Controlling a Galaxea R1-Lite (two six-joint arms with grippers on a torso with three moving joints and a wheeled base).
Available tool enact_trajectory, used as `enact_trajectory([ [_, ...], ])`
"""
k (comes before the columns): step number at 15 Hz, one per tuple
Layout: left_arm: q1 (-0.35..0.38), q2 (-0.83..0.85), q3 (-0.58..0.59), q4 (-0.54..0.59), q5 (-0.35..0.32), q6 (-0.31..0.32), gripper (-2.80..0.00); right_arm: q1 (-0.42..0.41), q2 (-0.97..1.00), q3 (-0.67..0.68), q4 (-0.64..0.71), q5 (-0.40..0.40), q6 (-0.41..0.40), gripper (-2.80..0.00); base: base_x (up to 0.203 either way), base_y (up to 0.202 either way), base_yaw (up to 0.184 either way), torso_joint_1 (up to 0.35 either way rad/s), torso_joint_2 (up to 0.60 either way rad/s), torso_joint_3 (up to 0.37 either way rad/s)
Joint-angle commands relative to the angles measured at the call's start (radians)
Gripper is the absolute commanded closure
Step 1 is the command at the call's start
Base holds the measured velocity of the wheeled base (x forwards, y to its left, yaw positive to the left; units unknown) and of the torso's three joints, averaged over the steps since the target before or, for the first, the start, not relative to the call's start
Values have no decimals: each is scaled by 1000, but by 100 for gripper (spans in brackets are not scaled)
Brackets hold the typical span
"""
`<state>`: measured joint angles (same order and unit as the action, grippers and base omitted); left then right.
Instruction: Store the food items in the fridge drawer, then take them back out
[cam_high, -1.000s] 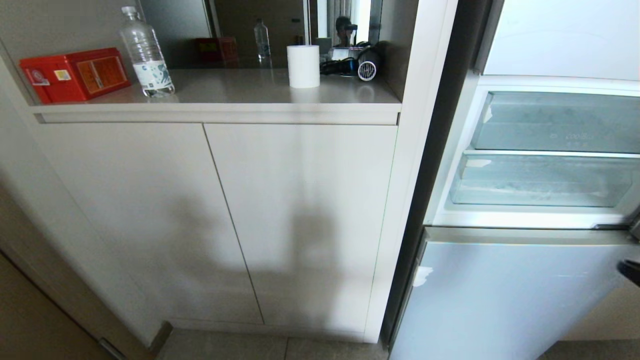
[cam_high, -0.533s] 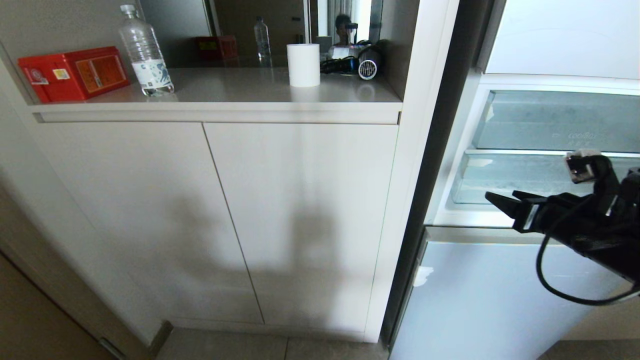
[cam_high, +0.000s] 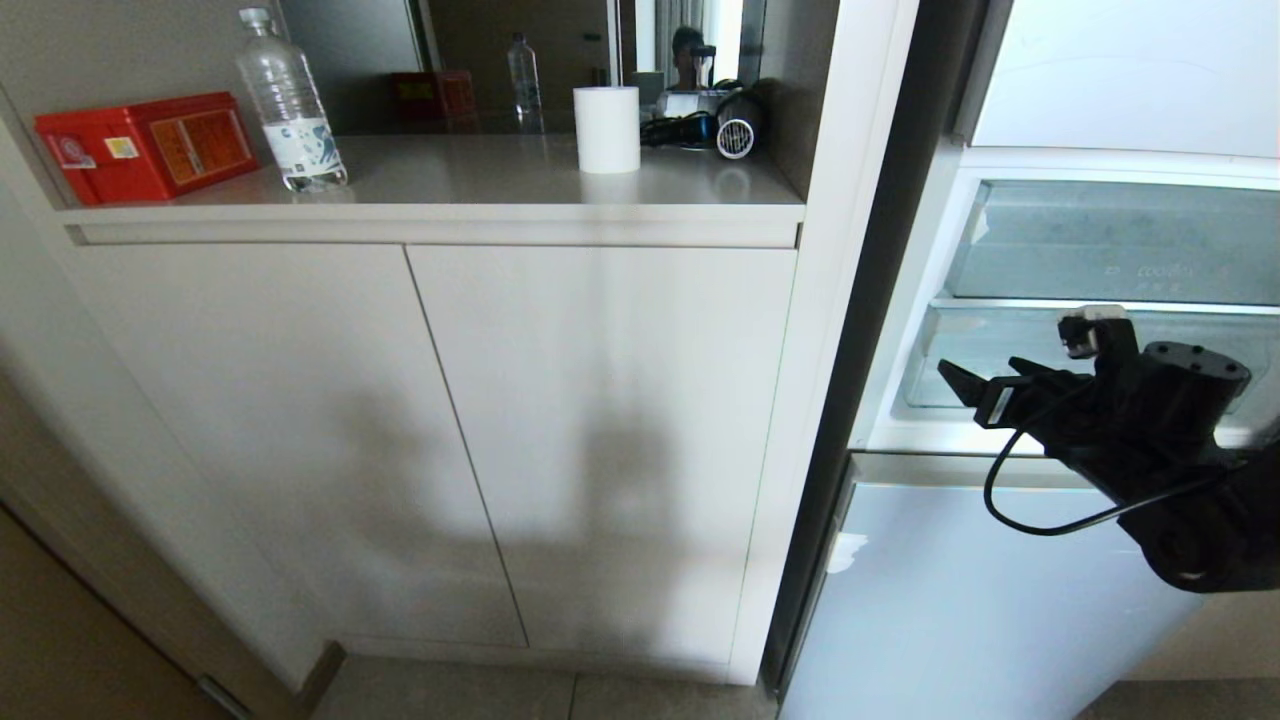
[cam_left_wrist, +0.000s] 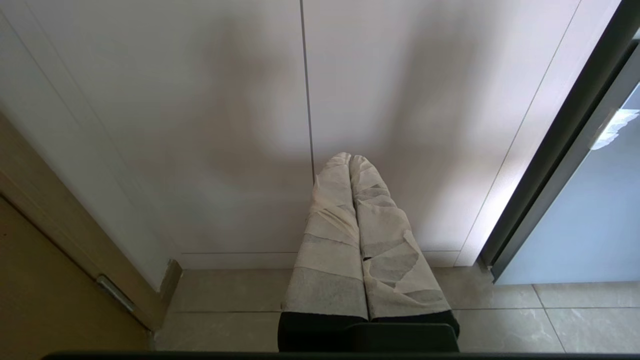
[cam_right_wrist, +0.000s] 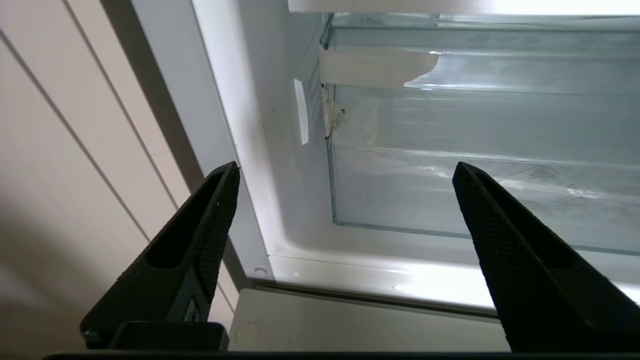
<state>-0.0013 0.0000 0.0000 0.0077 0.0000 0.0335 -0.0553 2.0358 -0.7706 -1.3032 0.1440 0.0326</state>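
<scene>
The fridge drawer (cam_high: 1010, 338) is the lower of two clear bins in the open fridge, shut, with a white tape scrap on its front lip. My right gripper (cam_high: 978, 370) hovers level just in front of the drawer's left end. In the right wrist view its black fingers are spread wide, so the right gripper (cam_right_wrist: 346, 167) is open and holds nothing, and the fridge drawer (cam_right_wrist: 450, 190) lies beyond them. My left gripper (cam_left_wrist: 350, 159), its fingers wrapped in white tape, hangs shut and empty low before the cabinet doors. No food items are in view.
The upper clear bin (cam_high: 1120, 240) with faint lettering sits above the drawer. A closed lower fridge door (cam_high: 980, 600) is beneath the gripper. On the cabinet counter (cam_high: 480, 200) stand a red box (cam_high: 145, 145), a water bottle (cam_high: 290, 105), a white roll (cam_high: 607, 130) and a hair dryer (cam_high: 735, 125).
My right arm has come up from the lower right into the head view and moved left to the front of the lower drawer.
</scene>
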Motion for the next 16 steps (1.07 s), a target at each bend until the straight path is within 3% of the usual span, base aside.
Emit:
enact_trajectory([
  [1, 0, 2, 0, 0, 0, 0, 0, 3, 56, -31, -8, 1, -1, -280, 0, 0, 0, 0, 0, 0],
  [5, 1, 2, 0, 0, 0, 0, 0, 4, 131, -133, -8, -46, -28, -280, 0, 0, 0, 0, 0, 0],
  [16, 0, 2, 0, 0, 0, 0, 0, 5, 164, -253, 10, -56, -29, -280, 0, 0, 0, 0, 0, 0],
])
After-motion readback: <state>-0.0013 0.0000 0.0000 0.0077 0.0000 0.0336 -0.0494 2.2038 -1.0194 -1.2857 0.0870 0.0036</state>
